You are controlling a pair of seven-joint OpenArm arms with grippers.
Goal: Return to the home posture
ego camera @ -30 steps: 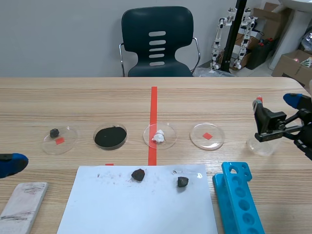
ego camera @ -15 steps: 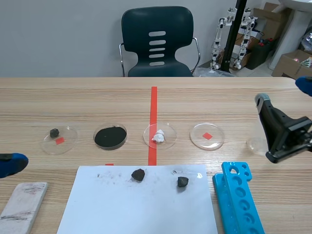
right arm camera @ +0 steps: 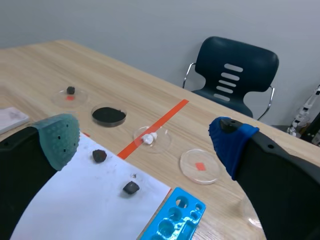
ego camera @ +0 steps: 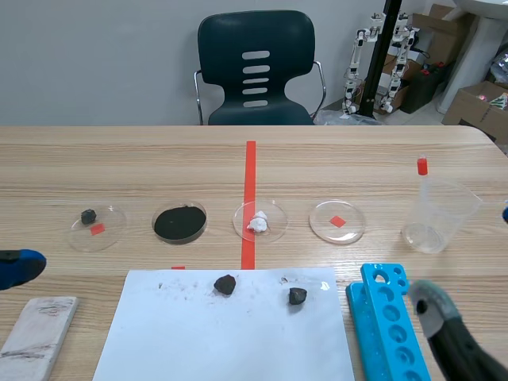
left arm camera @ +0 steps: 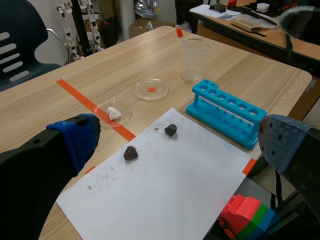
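My left gripper (left arm camera: 177,145) hangs open high above the near left part of the table, nothing between its fingers; in the scene view only one blue fingertip (ego camera: 17,267) shows at the left edge. My right gripper (right arm camera: 145,142) is also open and empty, held high over the near right corner. In the scene view one of its fingers (ego camera: 446,332) rises beside the blue tube rack (ego camera: 389,325). Both grippers are well clear of everything on the table.
A white sheet (ego camera: 230,333) carries two dark lumps (ego camera: 225,284) (ego camera: 297,296). Several petri dishes (ego camera: 260,221) line up beyond it. A clear beaker (ego camera: 438,216) with a red-capped dropper (ego camera: 421,167) stands at the right. A grey pad (ego camera: 36,333) lies near left. A chair (ego camera: 255,67) stands across the table.
My right arm has drawn back from the beaker to the near right corner, and its fingers have come apart. The beaker and dropper stay put. The left arm has not moved.
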